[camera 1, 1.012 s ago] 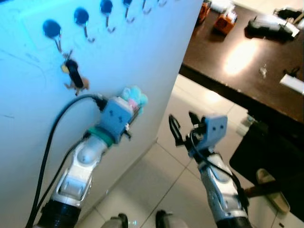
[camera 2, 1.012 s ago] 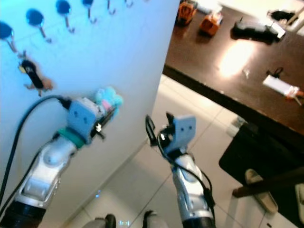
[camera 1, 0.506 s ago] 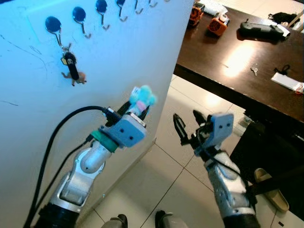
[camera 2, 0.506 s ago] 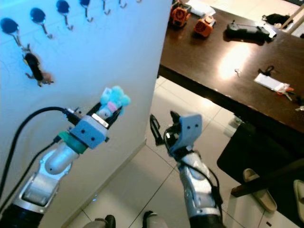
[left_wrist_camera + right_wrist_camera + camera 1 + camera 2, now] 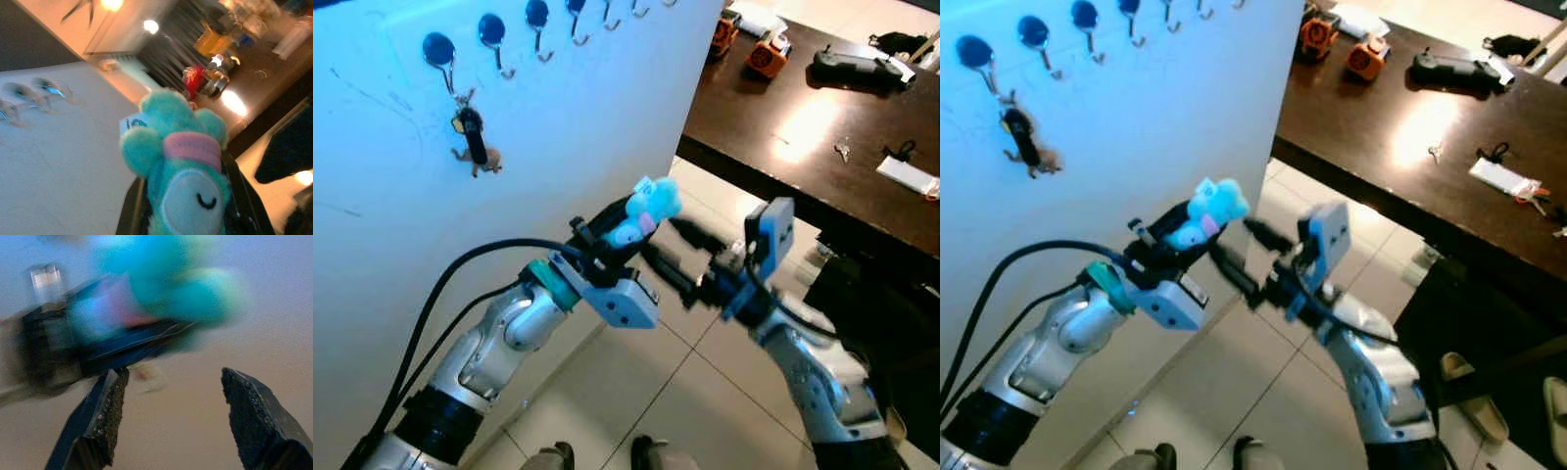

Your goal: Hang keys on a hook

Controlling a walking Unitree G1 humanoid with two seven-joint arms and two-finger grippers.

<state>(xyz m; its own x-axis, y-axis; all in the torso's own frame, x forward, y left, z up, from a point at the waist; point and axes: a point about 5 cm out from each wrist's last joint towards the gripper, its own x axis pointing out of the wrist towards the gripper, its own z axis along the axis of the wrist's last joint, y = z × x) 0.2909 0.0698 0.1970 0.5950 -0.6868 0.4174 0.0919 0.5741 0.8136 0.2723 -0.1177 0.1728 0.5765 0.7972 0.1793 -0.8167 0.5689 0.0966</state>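
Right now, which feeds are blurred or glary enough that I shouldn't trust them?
Right wrist view: heavy motion blur smears the teal plush keychain, though the right gripper fingers read sharp. Left wrist view: plush in focus, background soft. Left eye view: strong glare patch on the dark brown table, blue cast over the white hook board; otherwise usable.

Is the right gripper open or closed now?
Open: the right gripper has its fingers spread, with a clear gap, just below the plush keychain.

Left gripper (image 5: 628, 223), clamping the teal plush keychain (image 5: 648, 206), has swung away from the white wall (image 5: 558, 108) toward the right gripper (image 5: 680, 257), which has turned to meet it.
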